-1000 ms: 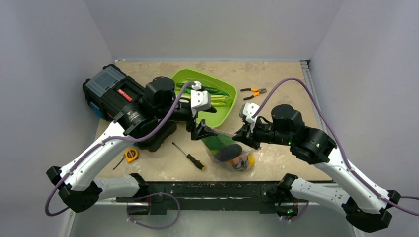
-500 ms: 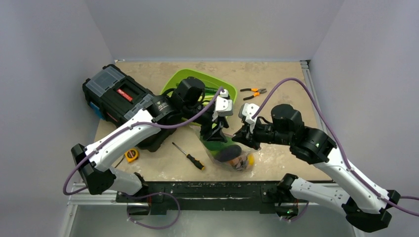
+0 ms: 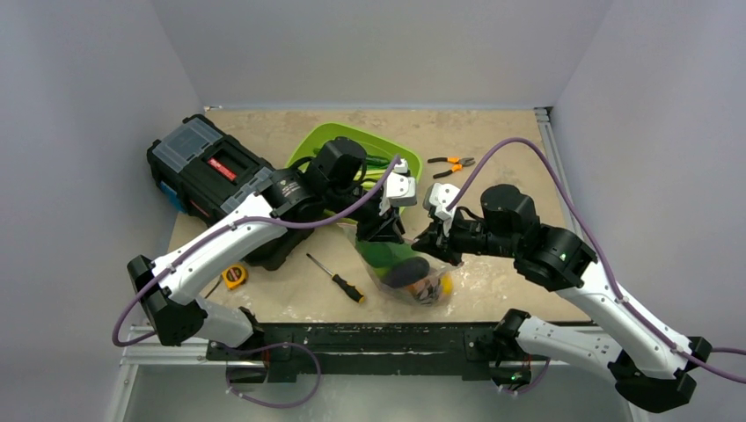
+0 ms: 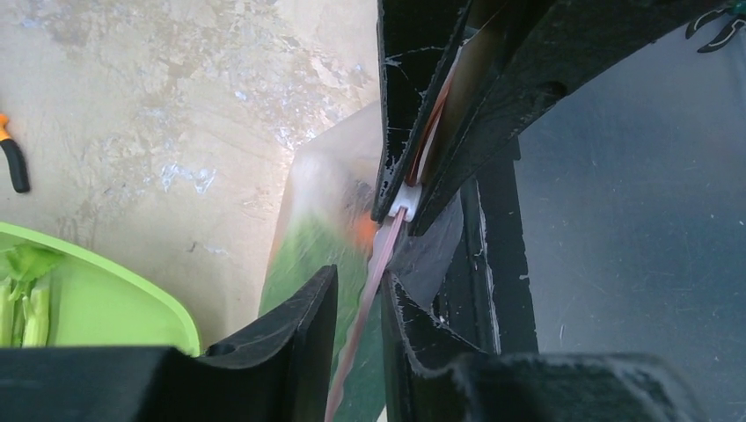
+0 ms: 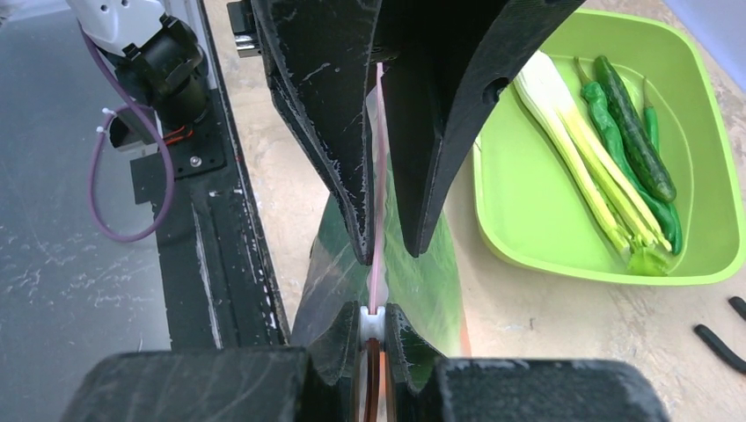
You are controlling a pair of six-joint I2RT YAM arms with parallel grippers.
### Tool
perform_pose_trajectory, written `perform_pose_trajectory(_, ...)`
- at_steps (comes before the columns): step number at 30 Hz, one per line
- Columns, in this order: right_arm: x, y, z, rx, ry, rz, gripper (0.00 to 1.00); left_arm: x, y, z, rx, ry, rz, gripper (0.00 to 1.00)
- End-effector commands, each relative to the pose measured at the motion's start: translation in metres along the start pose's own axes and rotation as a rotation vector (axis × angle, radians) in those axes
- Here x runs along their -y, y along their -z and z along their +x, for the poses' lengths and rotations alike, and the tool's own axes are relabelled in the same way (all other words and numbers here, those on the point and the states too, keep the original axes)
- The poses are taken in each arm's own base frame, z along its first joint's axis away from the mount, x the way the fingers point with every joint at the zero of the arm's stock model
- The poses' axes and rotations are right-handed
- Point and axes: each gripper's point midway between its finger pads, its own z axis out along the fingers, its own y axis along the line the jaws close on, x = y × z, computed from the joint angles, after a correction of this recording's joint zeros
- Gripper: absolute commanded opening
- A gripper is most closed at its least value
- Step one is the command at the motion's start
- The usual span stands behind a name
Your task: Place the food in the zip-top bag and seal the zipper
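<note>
right claw (image 5: 372,315) clenched on zipper (image 5: 376,281) end; left claw (image 4: 361,280) straddles it, can't tell if gripping. bag (image 3: 396,259) hangs between them over worktop (image 3: 493,132). Risk: strip slips out, partial seal; celery (image 5: 572,149) sits in tray (image 5: 563,264).

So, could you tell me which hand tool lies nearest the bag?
The black-and-yellow screwdriver, just left of the zip-top bag; the orange-handled pliers and the yellow tape measure lie farther off.
</note>
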Motion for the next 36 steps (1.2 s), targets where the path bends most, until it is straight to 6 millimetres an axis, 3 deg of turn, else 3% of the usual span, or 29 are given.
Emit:
perform_pose_trajectory(1, 0.003, 0.007, -0.028, 0.095, 0.04, 0.017, 0.0, 0.005, 0.006, -0.01, 0.021, -0.034, -0.006, 0.12)
perform_pose_trajectory(2, 0.004, 0.008, -0.029, 0.095, 0.039, 0.023, 0.0, 0.003, 0.007, -0.009, 0.008, -0.029, -0.02, 0.0)
perform_pose_trajectory(7, 0.016, 0.012, -0.025, 0.087, 0.029, 0.099, 0.0, -0.014, 0.016, 0.004, -0.044, 0.004, -0.159, 0.0)
perform_pose_trajectory(14, 0.023, 0.03, -0.012, 0.079, 0.015, 0.188, 0.0, -0.047, 0.073, 0.039, -0.078, 0.05, -0.537, 0.0)
perform_pose_trajectory(19, 0.02, 0.037, -0.001, 0.051, 0.021, 0.183, 0.0, -0.049, 0.1, 0.056, -0.077, 0.074, -0.624, 0.0)
perform_pose_trajectory(23, 0.018, 0.042, 0.004, 0.042, 0.02, 0.188, 0.0, -0.047, 0.111, 0.066, -0.089, 0.085, -0.638, 0.0)
perform_pose_trajectory(28, 0.015, 0.042, -0.005, 0.085, -0.017, 0.179, 0.0, -0.041, 0.108, 0.05, -0.02, 0.074, -0.591, 0.0)
perform_pose_trajectory(31, 0.022, 0.038, -0.012, 0.112, -0.101, 0.221, 0.0, -0.045, 0.115, 0.034, 0.043, 0.114, -0.64, 0.43)
perform_pose_trajectory(33, 0.027, 0.036, -0.017, 0.129, -0.154, 0.249, 0.0, -0.045, 0.124, 0.02, 0.093, 0.116, -0.67, 0.56)
perform_pose_trajectory(36, 0.036, 0.039, -0.029, 0.16, -0.224, 0.306, 0.0, -0.04, 0.141, -0.002, 0.155, 0.099, -0.692, 0.64)
